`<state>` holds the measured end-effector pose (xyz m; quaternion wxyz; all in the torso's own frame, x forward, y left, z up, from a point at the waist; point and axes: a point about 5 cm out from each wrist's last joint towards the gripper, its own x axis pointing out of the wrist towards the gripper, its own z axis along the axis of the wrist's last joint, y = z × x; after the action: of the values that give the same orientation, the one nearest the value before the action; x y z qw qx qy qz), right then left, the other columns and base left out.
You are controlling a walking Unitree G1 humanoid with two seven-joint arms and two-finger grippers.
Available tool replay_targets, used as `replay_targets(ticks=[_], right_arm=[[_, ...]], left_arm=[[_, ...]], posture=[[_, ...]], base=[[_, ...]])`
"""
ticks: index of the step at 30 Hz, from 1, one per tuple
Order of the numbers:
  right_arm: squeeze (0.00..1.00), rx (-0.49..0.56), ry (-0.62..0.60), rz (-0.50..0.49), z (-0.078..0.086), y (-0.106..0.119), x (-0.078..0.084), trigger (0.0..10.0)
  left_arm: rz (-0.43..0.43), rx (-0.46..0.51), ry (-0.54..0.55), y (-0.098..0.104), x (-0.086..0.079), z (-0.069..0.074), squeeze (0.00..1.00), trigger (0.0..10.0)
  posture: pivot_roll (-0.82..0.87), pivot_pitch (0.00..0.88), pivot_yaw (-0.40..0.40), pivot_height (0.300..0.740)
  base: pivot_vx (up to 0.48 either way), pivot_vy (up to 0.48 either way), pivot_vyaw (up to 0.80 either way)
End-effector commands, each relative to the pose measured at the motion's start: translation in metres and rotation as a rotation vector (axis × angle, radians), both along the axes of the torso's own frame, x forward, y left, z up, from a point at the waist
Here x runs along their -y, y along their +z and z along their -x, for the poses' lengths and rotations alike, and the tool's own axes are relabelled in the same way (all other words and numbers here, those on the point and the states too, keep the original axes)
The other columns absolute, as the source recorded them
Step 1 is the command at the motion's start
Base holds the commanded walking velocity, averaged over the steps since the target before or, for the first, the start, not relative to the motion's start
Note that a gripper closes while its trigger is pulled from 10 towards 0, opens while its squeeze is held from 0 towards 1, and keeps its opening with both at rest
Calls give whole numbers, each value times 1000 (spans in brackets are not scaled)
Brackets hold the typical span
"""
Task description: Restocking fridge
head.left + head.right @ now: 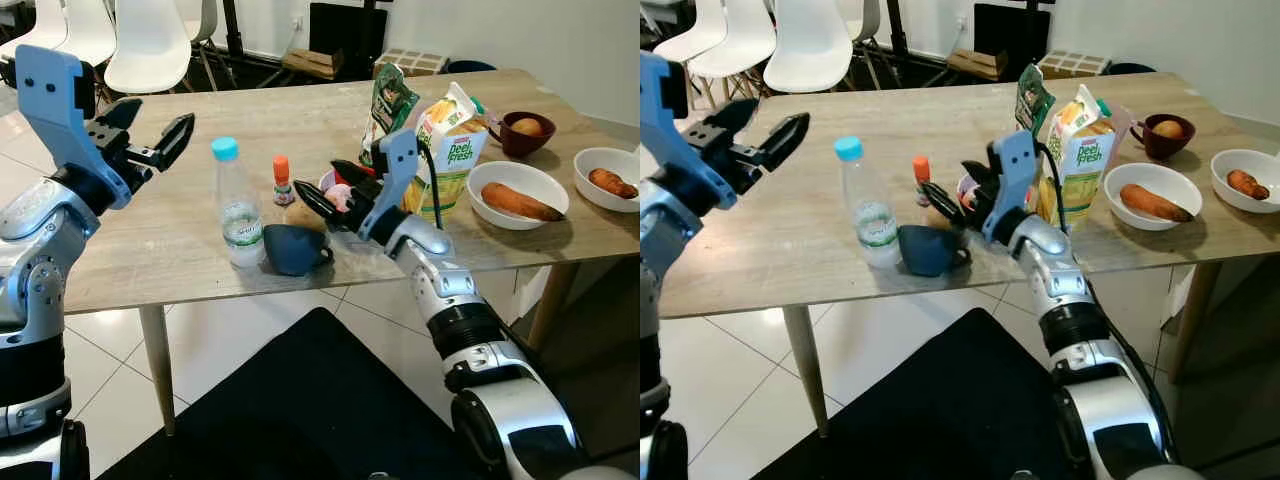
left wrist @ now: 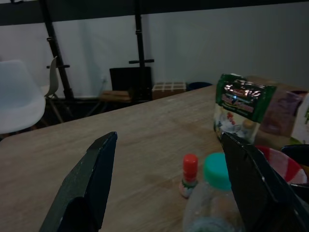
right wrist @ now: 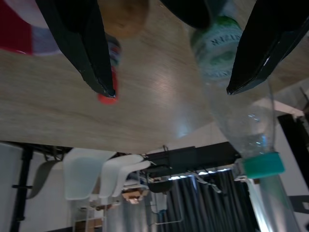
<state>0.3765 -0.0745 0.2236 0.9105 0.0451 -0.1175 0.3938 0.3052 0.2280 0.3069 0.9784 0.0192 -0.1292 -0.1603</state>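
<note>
A clear water bottle with a teal cap stands near the front edge of the wooden table, touching a dark blue mug that sits just ahead of the right gripper's tips. Behind those tips are a small red-capped bottle, a red-and-white bowl, a green snack bag and a juice carton. Farther to the right, a white bowl holds a sweet potato, a second white bowl holds another, and a dark red cup holds a round yellowish fruit.

The table surface between the two grippers is bare wood apart from the water bottle, the small red-capped bottle and the dark blue mug.

The left gripper hovers raised over the table's left part, jaws spread wide and holding nothing, pointing toward the back of the table. The right gripper reaches low over the table, forearm angled up from the front edge, jaws also wide apart and empty.
</note>
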Motion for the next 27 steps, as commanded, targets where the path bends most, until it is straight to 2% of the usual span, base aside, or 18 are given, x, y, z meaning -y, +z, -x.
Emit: replay_targets(ticks=[1,8,12,16,27], right_arm=[[0,4,16,-4,0,1,-6,10000],[0,24,34,-52,1,7,-17,10000],[0,35,12,-99,0,12,-22,10000],[0,46,43,-82,2,13,-33,10000],[0,40,151,-55,11,5,-56,10000]], left_arm=[[-31,-6,47,0,-9,1,0,10000],[-41,-53,86,-7,-13,-2,0,10000],[-36,-70,40,-12,-10,0,0,10000],[-6,-50,-12,-9,-4,3,0,10000],[30,-61,-37,-13,-2,6,0,10000]], posture=[[-57,114,26,740],[-54,116,24,740],[-55,117,24,740],[-58,120,25,740],[-54,135,16,740]], base=[[0,0,0],[0,0,0],[0,0,0],[0,0,0],[0,0,0]])
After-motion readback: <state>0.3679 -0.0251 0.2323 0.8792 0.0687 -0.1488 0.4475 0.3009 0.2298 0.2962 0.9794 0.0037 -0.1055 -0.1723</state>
